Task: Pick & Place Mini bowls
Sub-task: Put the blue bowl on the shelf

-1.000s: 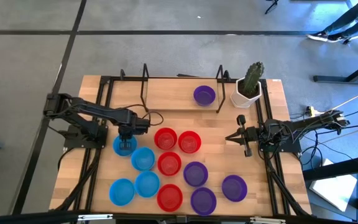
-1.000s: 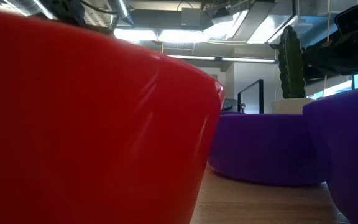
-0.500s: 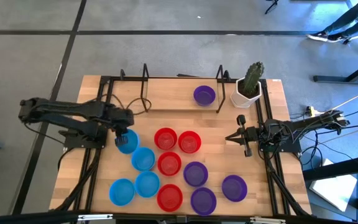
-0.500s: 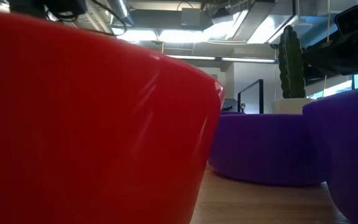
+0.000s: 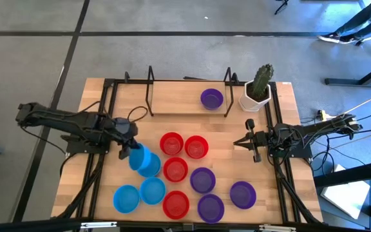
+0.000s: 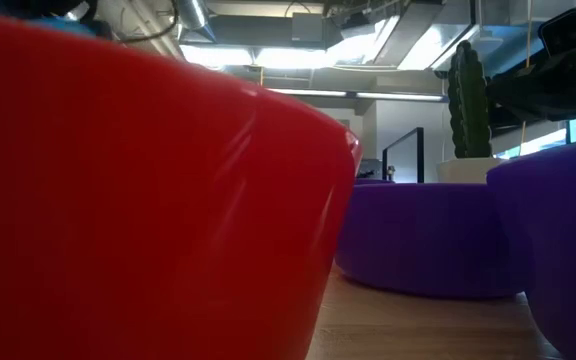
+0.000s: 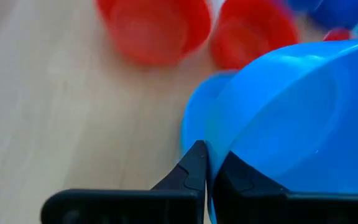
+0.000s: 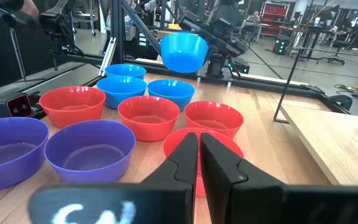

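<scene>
The left end effector (image 5: 129,145) is clamped on the rim of a blue bowl (image 5: 142,158), holding it raised just above another blue bowl (image 5: 150,169), probably for stacking by colour, while the right end effector (image 5: 238,142), shut and empty, waits well right of it.

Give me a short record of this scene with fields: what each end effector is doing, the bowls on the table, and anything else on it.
left end effector: shut on the rim of a blue bowl, lifted above the table
right end effector: shut, empty, waiting at the table's right side
blue bowls on table: three
red bowls: four
purple bowls: three in the cluster, one apart at the back
other: cactus in white pot
</scene>
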